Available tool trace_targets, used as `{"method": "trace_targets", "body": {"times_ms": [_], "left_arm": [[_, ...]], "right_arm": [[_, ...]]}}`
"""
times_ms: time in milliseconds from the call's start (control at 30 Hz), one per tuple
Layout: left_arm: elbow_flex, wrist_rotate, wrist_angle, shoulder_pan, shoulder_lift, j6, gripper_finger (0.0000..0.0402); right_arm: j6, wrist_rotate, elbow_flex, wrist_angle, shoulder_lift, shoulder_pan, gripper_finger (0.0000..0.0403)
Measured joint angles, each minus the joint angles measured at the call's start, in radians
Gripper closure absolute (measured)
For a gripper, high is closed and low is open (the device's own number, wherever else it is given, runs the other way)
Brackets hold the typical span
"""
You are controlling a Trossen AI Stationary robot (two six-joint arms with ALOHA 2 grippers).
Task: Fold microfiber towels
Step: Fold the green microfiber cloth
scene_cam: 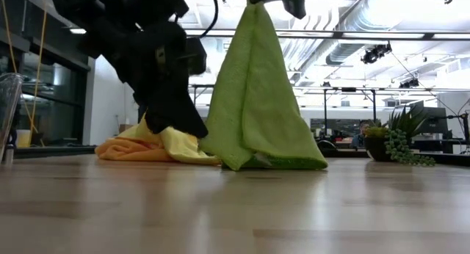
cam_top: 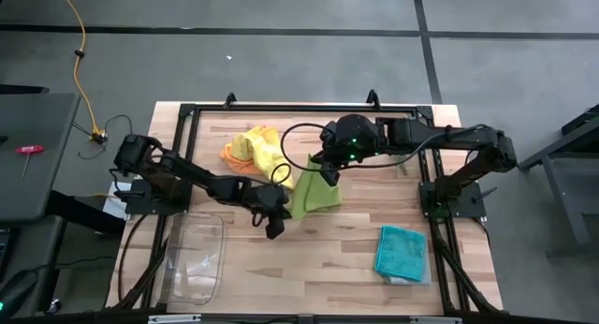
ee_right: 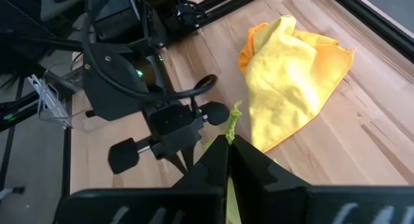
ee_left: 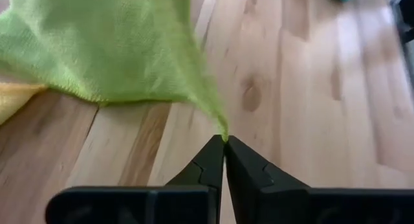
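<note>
A lime green towel (cam_top: 314, 191) stands as a tent between my two grippers; its lower edge (scene_cam: 279, 164) rests on the table. My right gripper (cam_top: 329, 177) is shut on its raised top. My left gripper (cam_top: 283, 217) is shut on a low corner at the towel's left. A yellow towel (cam_top: 265, 148) lies crumpled over an orange one (cam_top: 232, 155) at the far left. A teal blue towel (cam_top: 401, 251) lies folded at the near right, with a grey edge (cam_top: 414, 280) showing under it. My left gripper pinches the tip of one corner (ee_left: 224, 134) of the green towel between its two shut fingers, close above the table. The cloth runs taut from that tip and widens out ahead of the fingers. My right gripper pinches a small tuft (ee_right: 231, 115) at the green towel's top between its shut fingers, coming from above. The towel hangs below it (scene_cam: 257, 34) and spreads out down to the table.
A clear plastic tray (cam_top: 195, 258) stands at the near left. A small green plant (scene_cam: 400, 140) stands at the right in the low view. The black frame rails (cam_top: 299, 109) run along the table's far edge and sides. Bare wood lies in the near middle.
</note>
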Motion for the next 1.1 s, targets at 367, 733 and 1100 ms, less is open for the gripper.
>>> {"method": "trace_targets", "body": {"times_ms": [367, 733, 1100], "left_arm": [[0.002, 0.006, -0.170, 0.127, -0.292, 0.106, 0.0401], [0.246, 0.005, -0.519, 0.298, -0.491, 0.330, 0.0401], [0.491, -0.052, -0.594, 0.472, -0.420, 0.628, 0.0402]], "right_arm": [[-0.049, 0.000, 0.000, -0.131, -0.104, -0.013, 0.0403], [-0.088, 0.203, 0.000, -0.505, -0.220, -0.013, 0.0403], [-0.145, 0.410, 0.000, -0.552, -0.244, -0.138, 0.0403]]}}
